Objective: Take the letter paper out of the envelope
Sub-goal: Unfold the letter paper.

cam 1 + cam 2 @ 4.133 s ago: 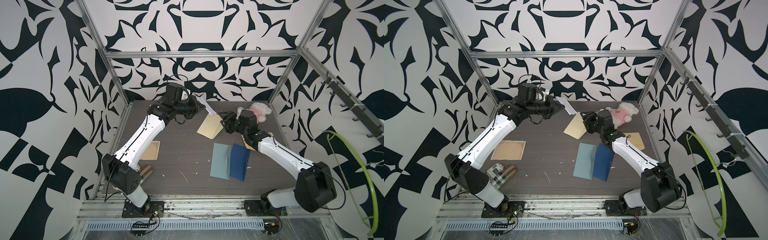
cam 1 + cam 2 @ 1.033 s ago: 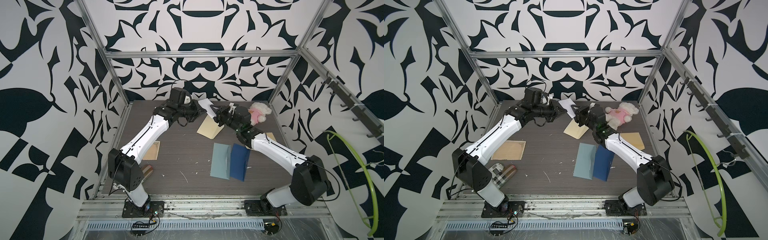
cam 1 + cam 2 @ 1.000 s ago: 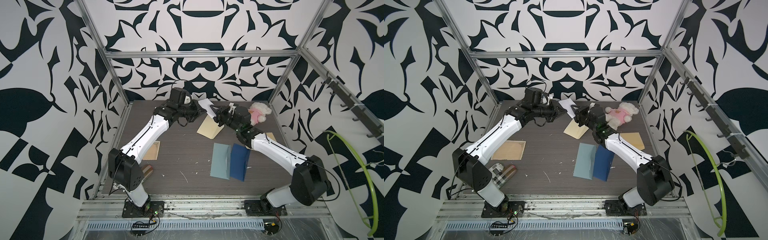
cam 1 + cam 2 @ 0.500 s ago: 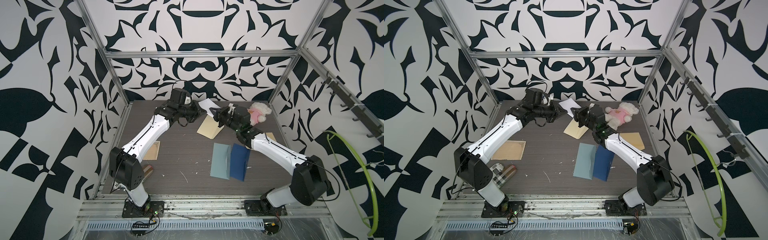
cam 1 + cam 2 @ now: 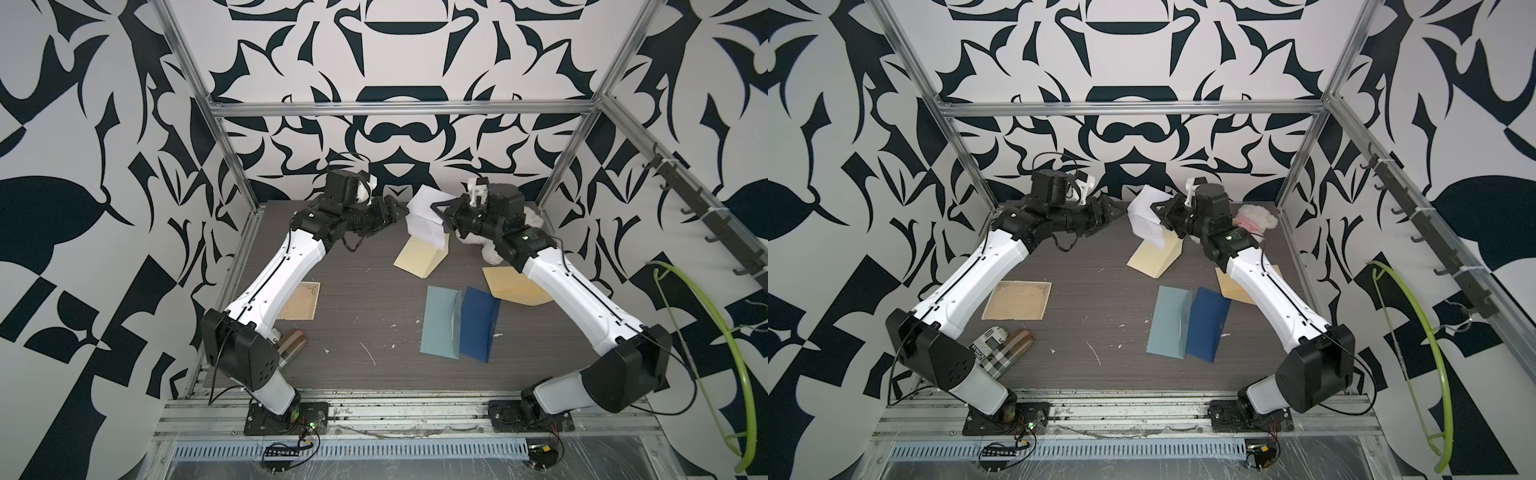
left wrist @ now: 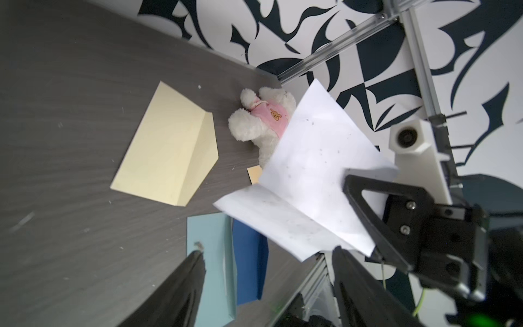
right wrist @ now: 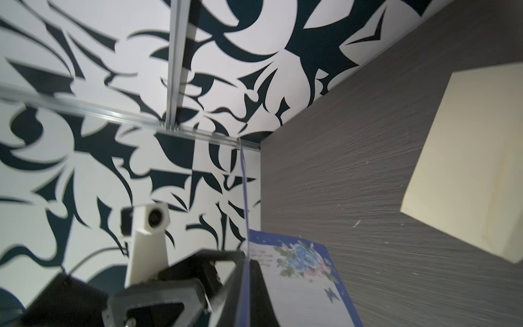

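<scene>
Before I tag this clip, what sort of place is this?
Probably a robot test cell: left arm and right arm bolted to a base rail, an aluminium frame, patterned walls boxing in the table.

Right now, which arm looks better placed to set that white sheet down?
Probably the right: the right gripper is shut on the letter paper, while the left gripper stands open, gripping nothing.
</scene>
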You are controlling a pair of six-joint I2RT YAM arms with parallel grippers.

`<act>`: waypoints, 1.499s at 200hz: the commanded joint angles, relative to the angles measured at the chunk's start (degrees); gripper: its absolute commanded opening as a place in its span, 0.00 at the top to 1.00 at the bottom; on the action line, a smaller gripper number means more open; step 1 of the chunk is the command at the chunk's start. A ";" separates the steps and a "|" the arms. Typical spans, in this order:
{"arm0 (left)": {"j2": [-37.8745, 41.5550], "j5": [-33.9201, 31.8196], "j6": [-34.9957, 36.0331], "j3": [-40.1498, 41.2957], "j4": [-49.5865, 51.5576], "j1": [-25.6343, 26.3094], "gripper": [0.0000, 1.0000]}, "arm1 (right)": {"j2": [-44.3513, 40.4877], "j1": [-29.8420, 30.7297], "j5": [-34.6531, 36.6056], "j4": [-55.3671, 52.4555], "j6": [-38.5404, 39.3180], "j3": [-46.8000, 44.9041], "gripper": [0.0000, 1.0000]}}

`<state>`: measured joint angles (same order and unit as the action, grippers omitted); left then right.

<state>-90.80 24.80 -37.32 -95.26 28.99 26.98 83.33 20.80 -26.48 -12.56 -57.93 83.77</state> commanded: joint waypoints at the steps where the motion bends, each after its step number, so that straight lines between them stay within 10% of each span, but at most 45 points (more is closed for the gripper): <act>1: 1.59 5.73 12.16 2.85 -2.26 -0.82 0.25 | -1.12 -1.86 -12.45 -13.95 19.38 7.13 1.00; 75: 3.99 29.86 18.49 8.59 -13.70 -1.60 0.16 | -0.39 -7.17 -34.82 -22.79 26.74 11.45 1.00; 144: 4.38 35.56 12.52 11.61 -19.99 -0.67 0.20 | 1.99 -7.12 -42.35 -13.75 18.76 9.35 1.00; 242: 2.75 34.03 10.78 8.96 -17.05 0.88 0.73 | 4.25 -7.11 -41.55 -9.26 15.89 9.11 1.00; 300: 1.25 31.08 8.74 7.72 -16.20 0.86 0.88 | 3.74 -6.82 -42.20 -9.06 16.43 7.59 1.00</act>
<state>-88.71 57.32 -27.57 -85.76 12.08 27.73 88.68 13.69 -67.16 -23.92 -41.91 92.38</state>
